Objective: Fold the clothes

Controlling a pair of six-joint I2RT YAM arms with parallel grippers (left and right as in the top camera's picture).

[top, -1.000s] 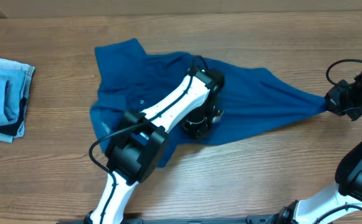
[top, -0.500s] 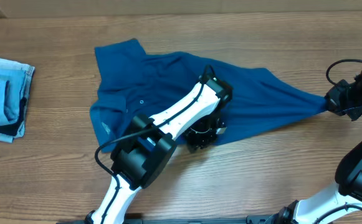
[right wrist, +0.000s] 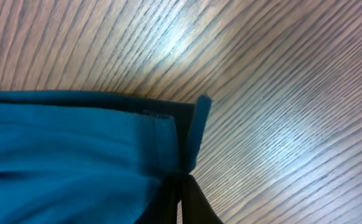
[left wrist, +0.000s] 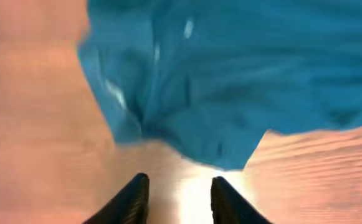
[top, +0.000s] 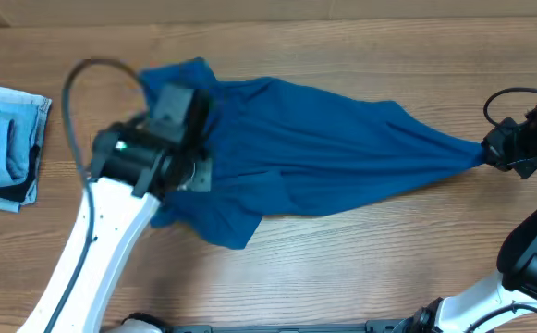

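The clothes, a deep teal-blue shirt [top: 342, 139], lie crumpled across the middle of the wooden table and are stretched to a point at the right. My right gripper [top: 492, 154] is shut on that pointed end, and the right wrist view shows the hemmed edge [right wrist: 168, 134] pinched between the closed fingertips [right wrist: 190, 193]. My left gripper [top: 192, 173] hovers over the shirt's left part. In the left wrist view it [left wrist: 177, 182] is open with nothing between its fingers, over bare table just short of the shirt's edge [left wrist: 224, 155].
A folded stack of pale blue denim [top: 5, 143] sits at the table's left edge. The left arm's white link [top: 102, 250] runs from the front edge up to the shirt. The right arm's base [top: 377, 326] stands at the front right.
My left arm has swung from the shirt's lower middle over to its left side, and its wrist no longer covers the middle. The right gripper still holds the stretched end in the same place.
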